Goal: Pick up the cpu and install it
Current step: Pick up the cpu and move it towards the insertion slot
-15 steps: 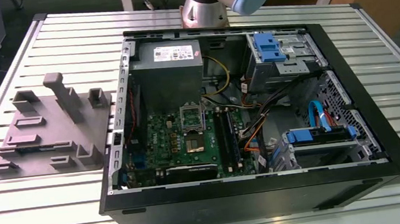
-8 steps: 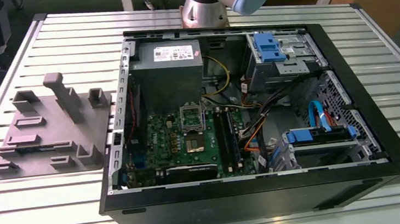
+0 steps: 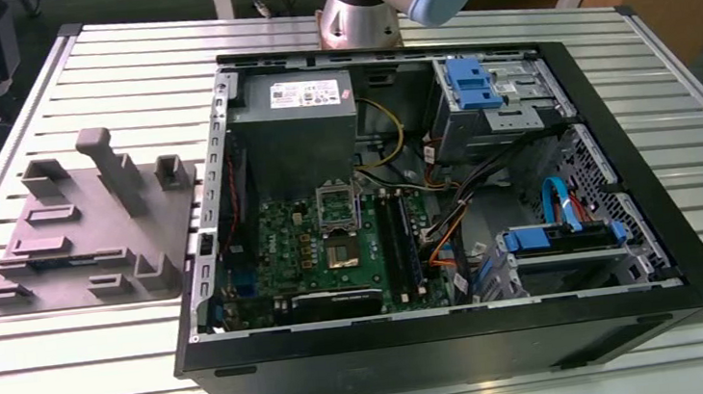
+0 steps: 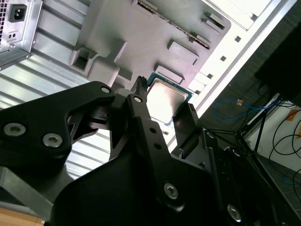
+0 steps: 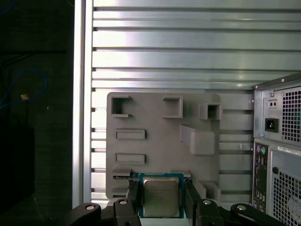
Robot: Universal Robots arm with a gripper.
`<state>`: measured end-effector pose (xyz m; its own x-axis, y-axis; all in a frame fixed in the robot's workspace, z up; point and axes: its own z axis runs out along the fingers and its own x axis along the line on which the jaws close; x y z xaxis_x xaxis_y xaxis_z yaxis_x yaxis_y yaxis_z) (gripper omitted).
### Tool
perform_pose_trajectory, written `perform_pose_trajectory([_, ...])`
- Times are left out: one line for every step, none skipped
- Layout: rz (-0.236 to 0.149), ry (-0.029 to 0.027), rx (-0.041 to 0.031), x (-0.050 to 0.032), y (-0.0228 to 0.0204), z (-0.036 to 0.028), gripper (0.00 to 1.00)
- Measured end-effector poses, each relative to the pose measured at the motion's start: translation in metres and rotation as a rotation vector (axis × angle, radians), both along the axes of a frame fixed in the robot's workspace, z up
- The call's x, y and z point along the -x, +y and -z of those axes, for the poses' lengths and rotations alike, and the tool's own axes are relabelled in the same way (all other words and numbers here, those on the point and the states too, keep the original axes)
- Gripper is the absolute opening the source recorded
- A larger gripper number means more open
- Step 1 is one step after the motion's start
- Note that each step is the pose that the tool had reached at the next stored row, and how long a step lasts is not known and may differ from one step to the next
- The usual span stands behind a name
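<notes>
Pincer (image 5: 161,189) tight on the cpu (image 5: 161,201), wrist aimed straight down, high over the grey tray (image 5: 155,120).

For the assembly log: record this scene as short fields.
gripper: shut on the cpu, fingers on two opposite edges
cpu: held above the grey fixture tray, metal top facing the first wrist camera
fixture tray: on the slatted metal table, at the exterior view's left of the open computer case
cpu socket: on the green motherboard, appears empty
</notes>
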<state>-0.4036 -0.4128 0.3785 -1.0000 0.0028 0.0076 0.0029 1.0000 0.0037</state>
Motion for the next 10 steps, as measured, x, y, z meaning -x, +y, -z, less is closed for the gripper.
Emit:
perform_pose_trajectory([0.000, 0.0000, 0.0000, -0.0001, 0.0000, 0.0000, 0.47])
perform_pose_trajectory([0.000, 0.0000, 0.0000, -0.0148, 0.0000, 0.0000, 0.47])
perform_pose_trajectory([0.000, 0.0001, 0.0000, -0.0148, 0.0000, 0.0000, 0.47])
perform_pose_trajectory([0.000, 0.0000, 0.0000, -0.0168, 0.0000, 0.0000, 0.47])
perform_pose_trajectory([0.000, 0.0000, 0.0000, -0.0189, 0.0000, 0.0000, 0.47])
perform_pose_trajectory([0.000, 0.0000, 0.0000, -0.0189, 0.0000, 0.0000, 0.47])
perform_pose_trajectory([0.000, 0.0000, 0.0000, -0.0190, 0.0000, 0.0000, 0.47])
perform_pose_trajectory([0.000, 0.0000, 0.0000, -0.0191, 0.0000, 0.0000, 0.47])
perform_pose_trajectory([0.000, 0.0000, 0.0000, -0.0192, 0.0000, 0.0000, 0.47])
perform_pose_trajectory([0.000, 0.0000, 0.0000, -0.0193, 0.0000, 0.0000, 0.47])
